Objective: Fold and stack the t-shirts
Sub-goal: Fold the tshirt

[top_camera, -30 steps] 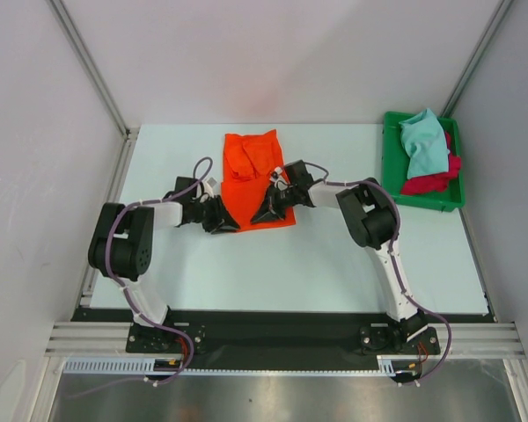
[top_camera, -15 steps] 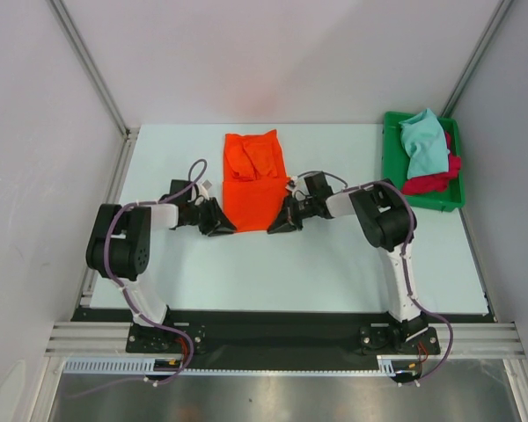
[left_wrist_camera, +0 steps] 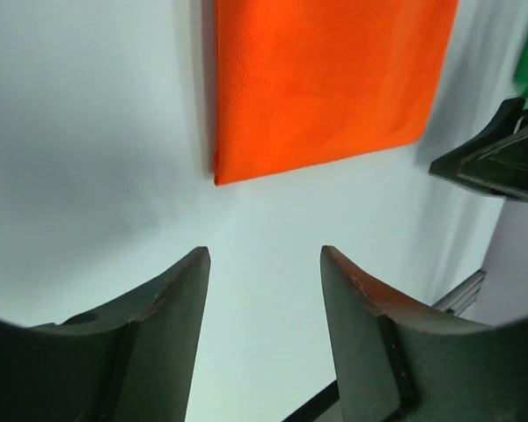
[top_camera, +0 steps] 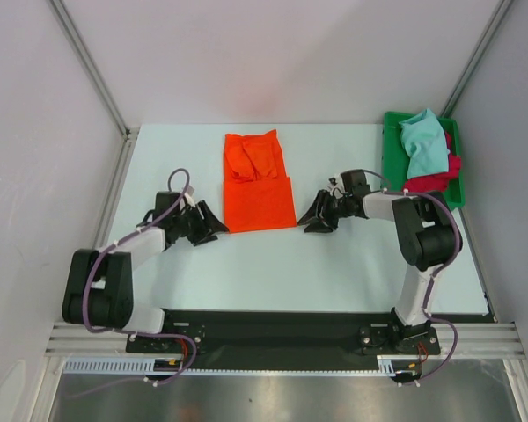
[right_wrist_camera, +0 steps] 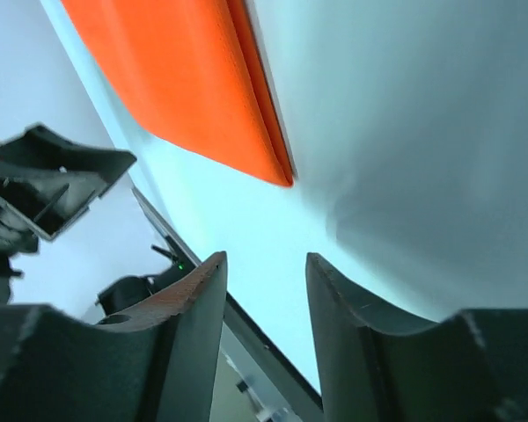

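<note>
Bases bolted at near edge of table (top_camera: 273,272). Left arm folded low, forearm reaching forward and inward. Left gripper (top_camera: 216,229) close to near-left corner of orange t-shirt (top_camera: 258,198) without touching, jaws spread and empty. Right arm rising from base, elbow out to right, forearm doubled back inward. Right gripper (top_camera: 310,220) near shirt's near-right corner, apart from it, jaws likewise spread and empty. Orange t-shirt folded flat mid-table, between both grippers. Far right: teal t-shirt (top_camera: 422,145) over red t-shirt (top_camera: 433,182) in green tray (top_camera: 390,151).

Orange t-shirt (left_wrist_camera: 326,79): matt cloth, fine-grained weave. Desk (top_camera: 273,264): smooth, pale, faint sheen. Left tool (left_wrist_camera: 264,262) and right tool (right_wrist_camera: 266,265): dark matt plastic. Tray (top_camera: 389,167): green plastic, smooth.
</note>
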Robot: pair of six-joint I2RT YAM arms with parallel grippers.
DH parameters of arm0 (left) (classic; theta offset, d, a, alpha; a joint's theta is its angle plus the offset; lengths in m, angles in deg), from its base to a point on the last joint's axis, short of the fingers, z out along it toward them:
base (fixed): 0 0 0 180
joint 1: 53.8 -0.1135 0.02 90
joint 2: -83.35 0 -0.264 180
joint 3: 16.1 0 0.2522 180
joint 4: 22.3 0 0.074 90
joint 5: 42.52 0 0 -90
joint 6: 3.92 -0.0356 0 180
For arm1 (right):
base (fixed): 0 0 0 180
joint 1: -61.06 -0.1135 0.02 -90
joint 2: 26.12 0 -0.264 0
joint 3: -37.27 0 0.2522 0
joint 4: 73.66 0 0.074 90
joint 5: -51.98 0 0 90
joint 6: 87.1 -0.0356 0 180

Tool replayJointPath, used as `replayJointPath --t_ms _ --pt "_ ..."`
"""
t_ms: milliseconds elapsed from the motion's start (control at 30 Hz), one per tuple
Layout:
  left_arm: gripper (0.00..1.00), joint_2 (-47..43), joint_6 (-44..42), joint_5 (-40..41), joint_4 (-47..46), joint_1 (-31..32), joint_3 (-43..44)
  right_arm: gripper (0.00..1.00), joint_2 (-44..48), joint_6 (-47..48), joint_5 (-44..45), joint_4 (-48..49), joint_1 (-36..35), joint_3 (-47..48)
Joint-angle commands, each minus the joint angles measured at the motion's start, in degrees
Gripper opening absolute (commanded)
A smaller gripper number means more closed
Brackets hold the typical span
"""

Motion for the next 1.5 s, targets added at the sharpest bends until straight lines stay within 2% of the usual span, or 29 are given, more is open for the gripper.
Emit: replayJointPath --t_ms 0,200,467,800,1067,1233,1467 --pt "0.59 -5.1 12.47 0.39 -9.08 -0.31 -6.1 0.47 4.41 -8.2 7.36 2.98 -0.73 -3.21" --pt "0.55 -7.49 30.24 4.16 -26.05 0.13 -17.18 0.52 5.29 -18.49 13.08 9.4 -2.92 -5.23" --pt "0.49 -1.43 40.11 8.46 -35.99 0.48 -20.98 0.49 1.87 -21.49 15.82 12.57 -3.37 -5.59" --pt "0.46 3.58 45.64 12.42 -34.68 2.06 -20.02 0.45 3.8 -23.25 16.86 12.92 -4.07 -9.01" --pt "0.43 6.14 45.91 14.45 -28.36 2.76 -15.53 0.45 1.43 -26.23 16.6 15.82 -4.86 -9.36" --pt "0.41 8.06 46.09 14.98 -27.82 2.76 -14.39 0.43 0.64 -27.29 17.22 16.52 -4.86 -9.19" --pt "0.34 9.91 46.35 14.27 -28.35 2.76 -13.95 0.43 -0.51 -28.7 17.04 17.58 -5.39 -9.19"
